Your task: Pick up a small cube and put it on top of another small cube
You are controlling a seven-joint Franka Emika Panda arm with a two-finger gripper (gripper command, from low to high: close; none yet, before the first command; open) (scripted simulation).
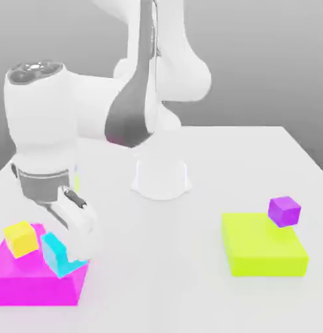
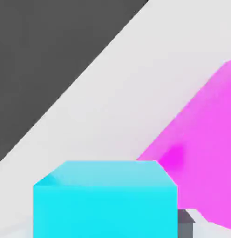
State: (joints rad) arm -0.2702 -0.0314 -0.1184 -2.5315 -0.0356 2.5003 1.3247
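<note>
Jaws are pinched on the small cyan cube (image 1: pixel 55 253), which hangs tilted in the gripper (image 1: pixel 68 250) just over the near right corner of the flat magenta block (image 1: pixel 34 283), at the exterior view's left. A yellow cube (image 1: pixel 21 238) sits on that block just to the left of the held one. The purple cube (image 1: pixel 284 211) rests at the far right corner of the lime block (image 1: pixel 263 244), well apart, across the white bench (image 1: pixel 164 273). I judge the carry runs rightward to it; nothing lies between, though the robot's round base (image 1: pixel 161 177) stands farther back. In the hand view the cyan cube (image 2: pixel 105 200) sits close below, magenta block (image 2: pixel 206 148) beside it.
</note>
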